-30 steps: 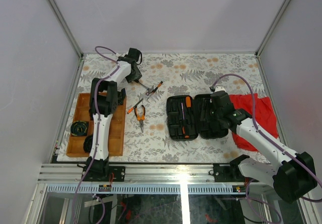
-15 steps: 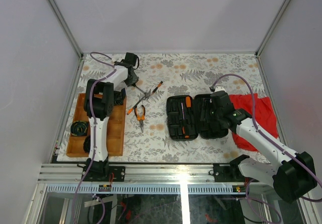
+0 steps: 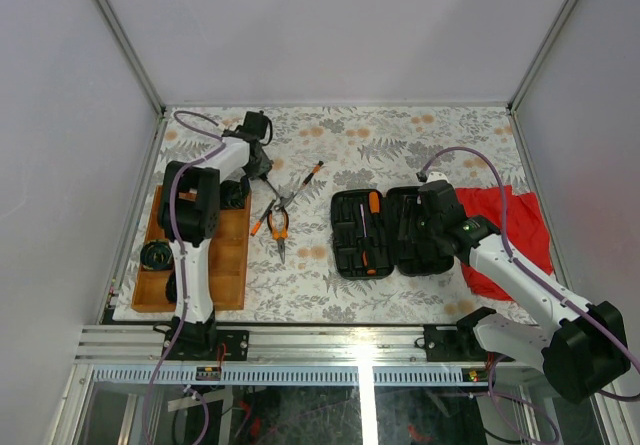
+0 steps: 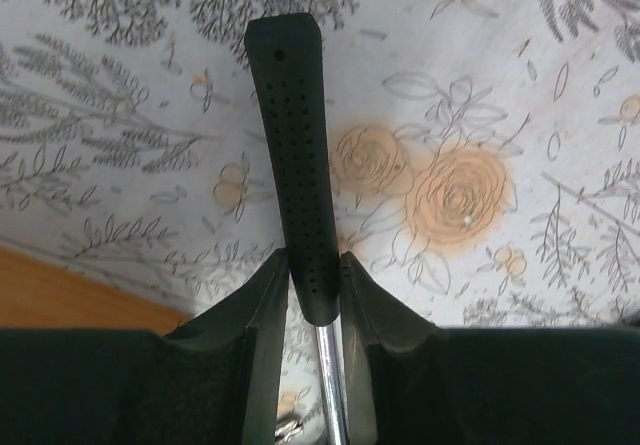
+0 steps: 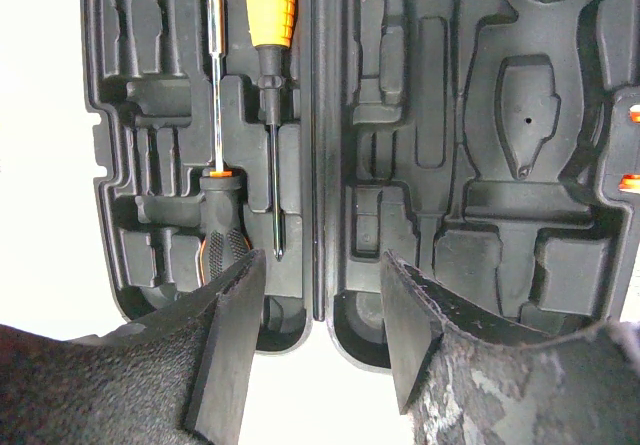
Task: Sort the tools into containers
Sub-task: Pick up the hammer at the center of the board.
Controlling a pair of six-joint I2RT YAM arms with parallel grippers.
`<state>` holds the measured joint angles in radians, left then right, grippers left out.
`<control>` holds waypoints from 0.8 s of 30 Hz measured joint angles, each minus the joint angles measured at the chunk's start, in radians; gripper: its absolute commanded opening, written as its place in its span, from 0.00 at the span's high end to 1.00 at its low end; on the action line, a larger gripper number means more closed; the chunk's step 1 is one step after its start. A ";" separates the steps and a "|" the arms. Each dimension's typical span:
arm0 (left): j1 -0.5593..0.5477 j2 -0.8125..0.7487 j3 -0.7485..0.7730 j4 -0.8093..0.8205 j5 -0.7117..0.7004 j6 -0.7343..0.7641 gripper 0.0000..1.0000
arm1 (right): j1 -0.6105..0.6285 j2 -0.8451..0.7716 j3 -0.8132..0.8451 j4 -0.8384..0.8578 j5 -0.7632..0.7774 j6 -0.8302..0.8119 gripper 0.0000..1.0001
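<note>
Left gripper [image 4: 313,265] pinches the hammer [image 4: 292,135] near its shank; I'd lift slowly, minding pivot, toward the wooden tray [image 4: 60,290] left of the fingers.

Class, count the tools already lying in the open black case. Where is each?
2, both in the left half of the case: an orange-handled screwdriver by the hinge; a black-and-orange driver left of it, reversed. The jaws may hide more.

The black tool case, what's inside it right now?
An orange-handled screwdriver and a black-handled screwdriver lie in the tool case's left half; the right half shows bare moulded slots. The right gripper's fingers hide the near corners.
</note>
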<state>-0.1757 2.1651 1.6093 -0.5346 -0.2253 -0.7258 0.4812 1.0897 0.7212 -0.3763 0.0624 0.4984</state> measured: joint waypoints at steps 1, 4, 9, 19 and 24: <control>0.000 -0.015 -0.019 0.003 0.005 0.000 1.00 | 0.000 0.000 0.000 0.000 0.000 0.000 0.44; 0.000 -0.068 -0.069 0.019 0.023 0.000 1.00 | 0.000 0.000 0.000 0.000 0.000 0.000 0.44; -0.005 -0.183 -0.144 0.086 0.064 0.005 1.00 | 0.000 0.000 0.000 0.000 0.000 0.003 0.44; -0.055 -0.374 -0.323 0.230 0.124 0.017 1.00 | 0.000 -0.014 -0.005 0.006 0.000 0.007 0.43; -0.109 -0.417 -0.365 0.250 0.133 0.022 1.00 | 0.000 -0.061 -0.026 0.032 0.000 0.007 0.42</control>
<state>-0.2844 1.7485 1.2442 -0.2848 -0.0925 -0.7040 0.4812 1.0286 0.6952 -0.3439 0.0620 0.5053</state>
